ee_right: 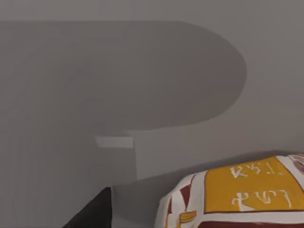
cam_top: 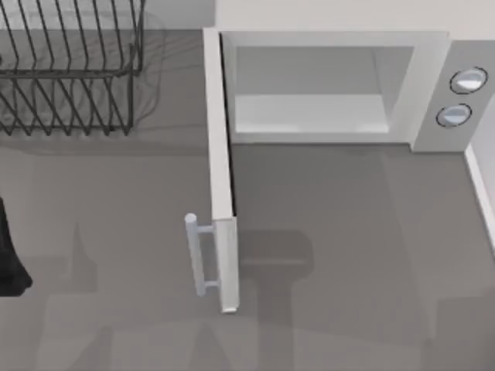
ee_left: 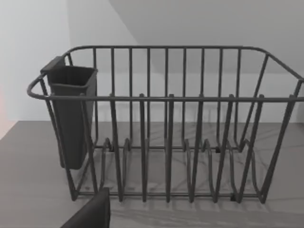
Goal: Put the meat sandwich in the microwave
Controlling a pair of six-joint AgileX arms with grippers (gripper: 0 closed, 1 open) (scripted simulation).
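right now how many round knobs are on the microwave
2. Both round silver-blue knobs sit on the panel at the right end of the large white box microwave, one above the other: the upper knob and the lower knob.

Matt white microwave, wire rack

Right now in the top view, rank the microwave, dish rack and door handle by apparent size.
1. microwave, door swung open
2. dish rack, cut by the frame edge, so its full size is unsure
3. door handle
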